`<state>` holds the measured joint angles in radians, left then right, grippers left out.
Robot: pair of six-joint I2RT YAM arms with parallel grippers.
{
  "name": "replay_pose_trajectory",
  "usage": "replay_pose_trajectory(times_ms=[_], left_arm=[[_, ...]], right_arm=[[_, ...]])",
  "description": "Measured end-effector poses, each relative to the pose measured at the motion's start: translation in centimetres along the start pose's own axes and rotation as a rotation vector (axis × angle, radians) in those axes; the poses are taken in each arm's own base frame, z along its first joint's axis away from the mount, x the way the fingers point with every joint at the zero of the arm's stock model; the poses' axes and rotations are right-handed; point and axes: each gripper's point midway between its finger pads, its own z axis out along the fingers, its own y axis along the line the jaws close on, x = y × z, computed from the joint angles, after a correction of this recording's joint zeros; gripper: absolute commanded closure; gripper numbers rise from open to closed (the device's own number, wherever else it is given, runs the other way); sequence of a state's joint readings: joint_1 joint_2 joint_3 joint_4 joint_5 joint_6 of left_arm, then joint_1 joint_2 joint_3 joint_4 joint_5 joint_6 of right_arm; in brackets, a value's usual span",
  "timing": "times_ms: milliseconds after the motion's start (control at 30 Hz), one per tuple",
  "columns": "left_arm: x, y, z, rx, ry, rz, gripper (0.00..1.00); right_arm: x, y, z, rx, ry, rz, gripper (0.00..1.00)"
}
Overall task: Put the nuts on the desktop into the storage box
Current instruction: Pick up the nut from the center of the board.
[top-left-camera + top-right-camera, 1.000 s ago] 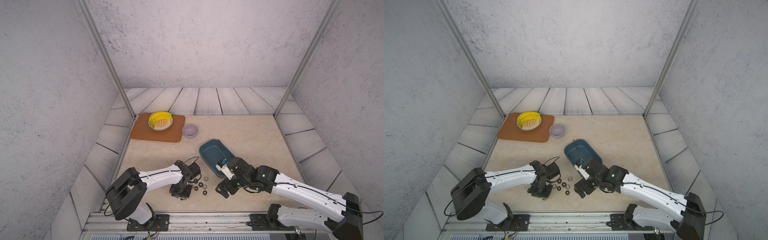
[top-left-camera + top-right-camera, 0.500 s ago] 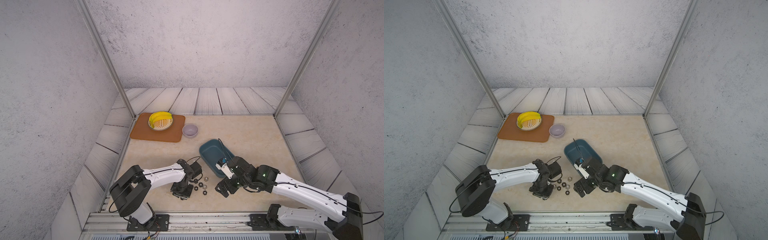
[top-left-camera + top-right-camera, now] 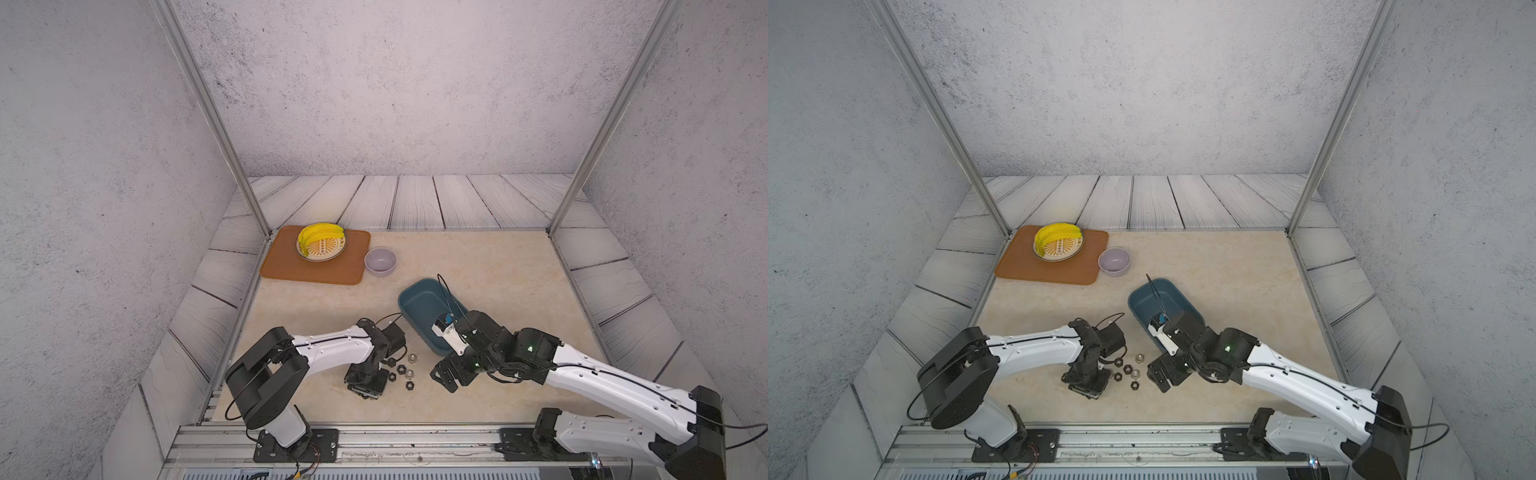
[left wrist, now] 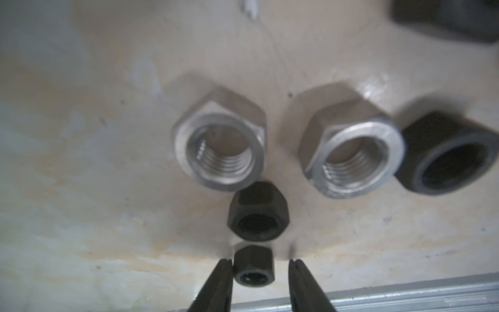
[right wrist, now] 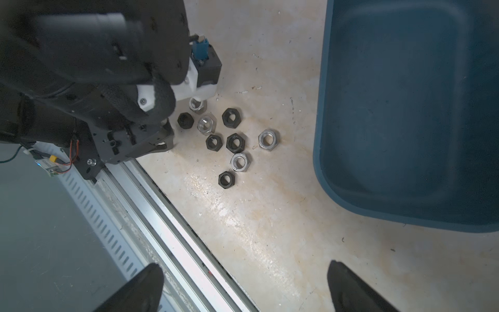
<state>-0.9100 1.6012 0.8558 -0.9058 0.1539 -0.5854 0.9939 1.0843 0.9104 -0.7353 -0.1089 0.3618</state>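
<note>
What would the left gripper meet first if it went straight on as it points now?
Probably the small black nut between the left gripper tips; another black nut lies just beyond.

Robot lab enclosure: aluminium frame posts [image 3: 216, 120], grey textured wall panels [image 3: 395, 83], base rail [image 3: 415, 440].

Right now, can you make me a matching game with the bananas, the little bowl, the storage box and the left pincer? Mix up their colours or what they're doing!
Things:
1. bananas
2. little bowl
3. storage box
4. left pincer

Matches:
A. dark teal-blue
B. one finger on each side of a small black nut
C. yellow
D. lavender

Pairs: 1-C, 2-D, 3-A, 4-B
</note>
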Motion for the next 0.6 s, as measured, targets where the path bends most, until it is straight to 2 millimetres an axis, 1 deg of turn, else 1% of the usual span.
replay_pose_trajectory(times_ms=[100,233,433,500,600], left_arm=[[0.01,0.03,0.09,-0.002,0.003,0.001,0.64],[-0.02,0.08,0.12,-0.006,0.003,0.001,0.7],[-0.14,0.08,0.08,-0.006,-0.004,0.002,0.73],[-0.28,-0.04,-0.11,0.002,-0.016,0.003,0.75],[-0.62,-0.46,-0.85,0.031,-0.053,0.008,0.76]], right_arm=[[0.11,-0.18,0.0,0.01,0.006,-0.002,0.01],[0.03,-0.28,-0.1,0.018,0.004,-0.006,0.01],[-0.1,-0.37,-0.18,0.024,0.0,-0.01,0.01],[-0.1,-0.37,-0.18,0.025,-0.001,-0.01,0.01],[-0.16,-0.55,-0.19,0.035,-0.004,-0.009,0.01]])
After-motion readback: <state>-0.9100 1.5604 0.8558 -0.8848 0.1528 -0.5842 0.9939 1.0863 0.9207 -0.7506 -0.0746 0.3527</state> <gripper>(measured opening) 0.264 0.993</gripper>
